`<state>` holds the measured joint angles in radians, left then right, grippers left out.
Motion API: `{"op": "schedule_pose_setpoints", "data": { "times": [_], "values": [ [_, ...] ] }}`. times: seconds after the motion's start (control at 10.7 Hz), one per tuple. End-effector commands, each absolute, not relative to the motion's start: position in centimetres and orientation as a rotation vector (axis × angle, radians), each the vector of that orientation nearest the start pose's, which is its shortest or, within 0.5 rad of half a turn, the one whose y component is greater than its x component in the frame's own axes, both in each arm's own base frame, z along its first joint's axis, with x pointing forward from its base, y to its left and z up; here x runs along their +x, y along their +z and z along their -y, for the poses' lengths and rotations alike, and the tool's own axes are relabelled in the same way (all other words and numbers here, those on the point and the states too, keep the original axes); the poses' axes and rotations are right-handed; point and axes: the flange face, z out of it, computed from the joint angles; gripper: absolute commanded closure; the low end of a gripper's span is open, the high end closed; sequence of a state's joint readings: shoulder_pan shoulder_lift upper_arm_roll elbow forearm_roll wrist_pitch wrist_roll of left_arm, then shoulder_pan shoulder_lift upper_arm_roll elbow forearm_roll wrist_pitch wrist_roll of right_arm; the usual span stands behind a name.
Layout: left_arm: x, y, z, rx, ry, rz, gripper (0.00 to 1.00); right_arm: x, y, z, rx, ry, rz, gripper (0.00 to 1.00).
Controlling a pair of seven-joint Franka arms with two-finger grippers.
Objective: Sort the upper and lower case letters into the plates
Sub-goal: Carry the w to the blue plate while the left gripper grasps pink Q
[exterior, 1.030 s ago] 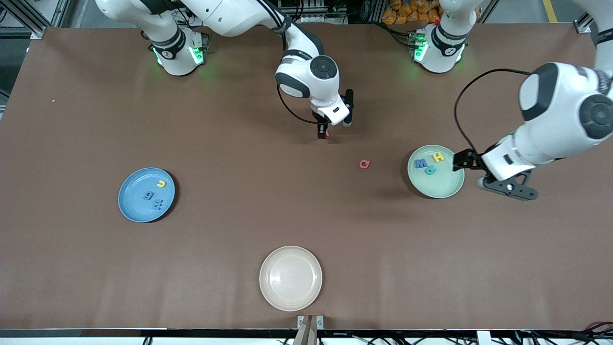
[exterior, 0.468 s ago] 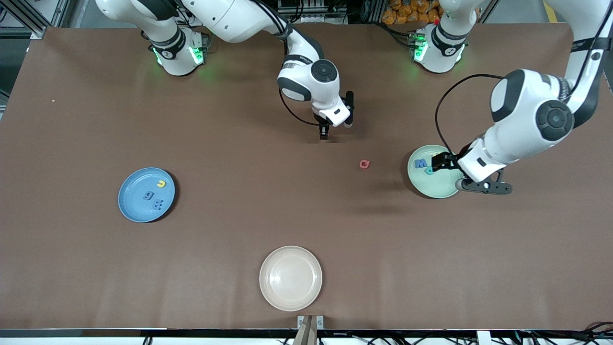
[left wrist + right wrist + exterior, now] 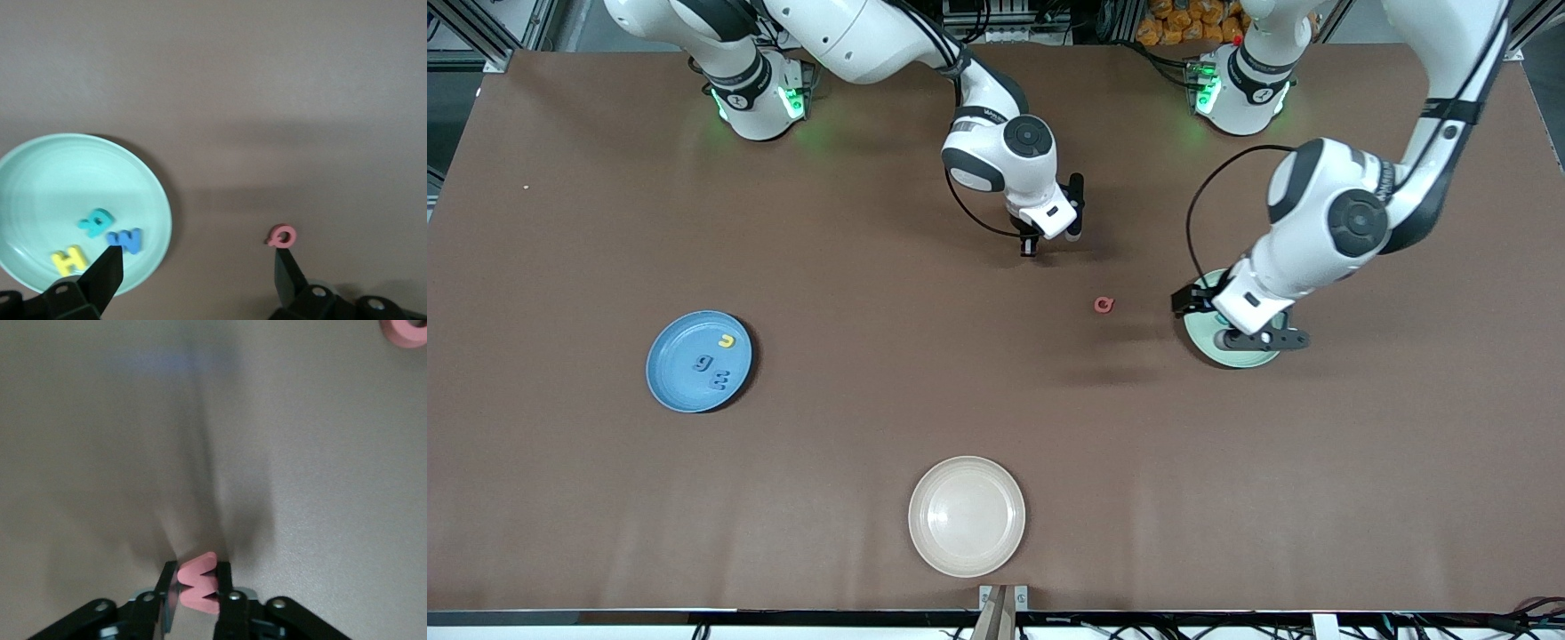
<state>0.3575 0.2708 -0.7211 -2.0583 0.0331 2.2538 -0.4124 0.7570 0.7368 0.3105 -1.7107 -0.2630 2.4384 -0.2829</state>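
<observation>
Red letter (image 3: 199,584) upright, pinched by right pincer (image 3: 197,590) | left pincer (image 3: 197,267) spread

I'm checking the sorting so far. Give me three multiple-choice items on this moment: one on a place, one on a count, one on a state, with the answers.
1. Where is the red Q?
A. on the bare table, beside the mint plate
B. in the blue plate
C. in the cream plate

2. How many letters lie in the blue plate?
A. one
B. three
C. five

3. What is the right tool doing?
A. standing open
B. shut on nothing
C. shut on a pink letter

Answers:
1 A: it lies on brown table, toward the right arm's end from the mint plate.
2 B: one yellow, two blue.
3 C: the right wrist view shows the letter pinched between the fingers.
</observation>
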Motion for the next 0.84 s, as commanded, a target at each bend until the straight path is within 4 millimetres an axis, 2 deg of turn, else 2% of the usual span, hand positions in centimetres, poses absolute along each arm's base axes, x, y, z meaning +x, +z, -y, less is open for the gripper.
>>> {"op": "schedule_pose_setpoints", "data": {
  "times": [0.0,0.09,0.19,0.28,0.37,0.47,0.56,0.66,0.75],
  "values": [
    [54.2,32.5,20.2,-3.289,0.093,0.172,0.0,34.7,18.5,-58.4,-2.33,-0.081,2.102,1.0],
    [54.2,32.3,20.5,-3.296,0.084,0.175,0.0,35.8,20.3,-58.0,-2.366,-0.114,2.079,1.0],
    [53.4,31.4,21.8,-3.301,0.083,0.193,0.0,37.6,22.8,-56.6,-2.454,-0.099,2.017,1.0],
    [52.8,30.5,22.3,-3.297,0.061,0.224,0.0,39.5,25.3,-54.4,-2.549,0.005,1.977,1.0],
    [52.3,29.5,23.3,-3.291,0.072,0.233,0.0,41.7,28.4,-51.8,-2.632,0.081,1.85,1.0],
    [51.8,28.6,24.4,-3.278,0.087,0.26,0.0,44.2,31.7,-48.6,-2.692,0.133,1.691,1.0],
    [51.1,27.8,25.9,-3.254,0.08,0.276,0.0,45.7,34.6,-45.6,-2.744,0.212,1.556,1.0],
    [50.2,27.0,27.6,-3.225,0.078,0.297,0.0,48.1,37.0,-41.0,-2.815,0.305,1.364,1.0],
    [49.5,25.9,28.6,-3.199,0.078,0.32,0.0,51.4,39.2,-35.3,-2.873,0.331,1.209,1.0]
  ]
}}
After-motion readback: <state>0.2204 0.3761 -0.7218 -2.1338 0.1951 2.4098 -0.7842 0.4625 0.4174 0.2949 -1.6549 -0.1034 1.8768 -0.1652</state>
